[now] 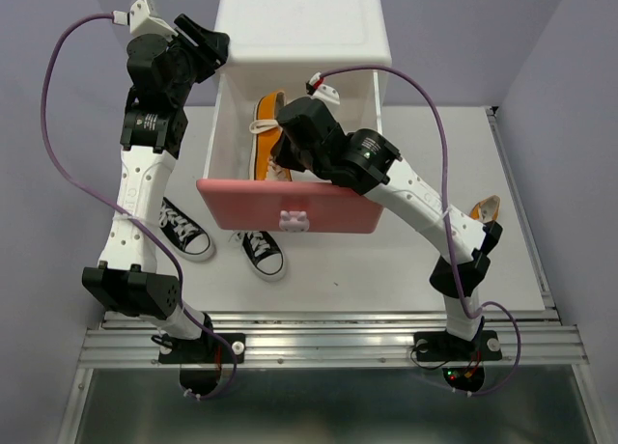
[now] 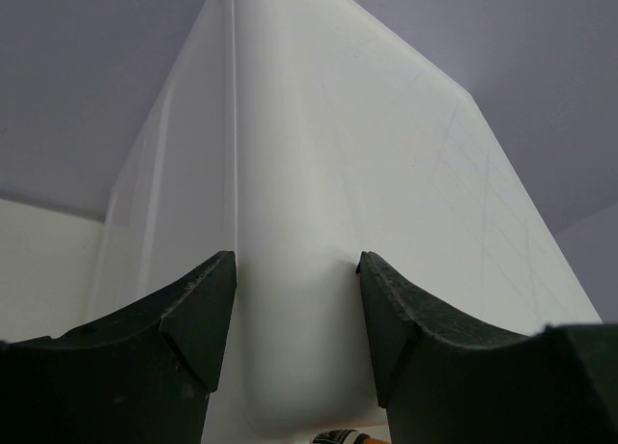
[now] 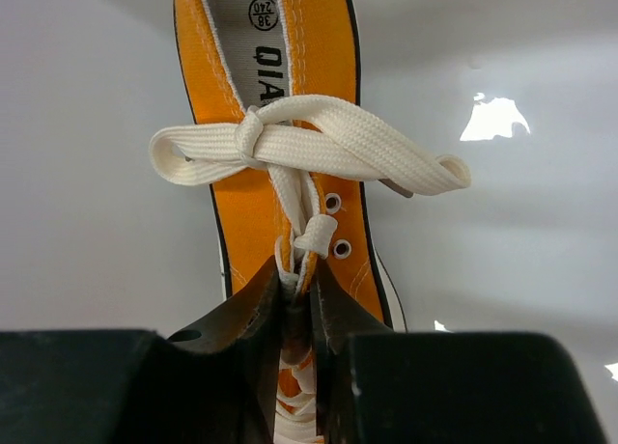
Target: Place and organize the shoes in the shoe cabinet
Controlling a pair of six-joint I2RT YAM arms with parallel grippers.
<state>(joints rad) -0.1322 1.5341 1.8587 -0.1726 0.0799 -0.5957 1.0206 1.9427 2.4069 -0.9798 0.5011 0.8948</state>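
The white shoe cabinet point(image 1: 299, 24) stands at the back with one drawer pulled out, its pink front point(image 1: 241, 203) towards me. An orange shoe point(image 1: 267, 116) lies inside the drawer. My right gripper point(image 1: 286, 152) reaches into the drawer and is shut on that shoe's laces and tongue, as the right wrist view shows point(image 3: 297, 275) with the orange shoe point(image 3: 251, 203) under it. My left gripper point(image 1: 209, 44) is closed on the cabinet's upper left corner; in the left wrist view point(image 2: 296, 270) the cabinet's edge point(image 2: 309, 154) sits between the jaws. Two black shoes point(image 1: 183, 229) point(image 1: 262, 254) lie on the table.
A second orange shoe point(image 1: 486, 209) lies at the right, partly hidden behind my right arm. A white bunny knob point(image 1: 293, 219) juts from the drawer front. The table's point(image 1: 386, 261) right edge has a raised rail point(image 1: 521, 203).
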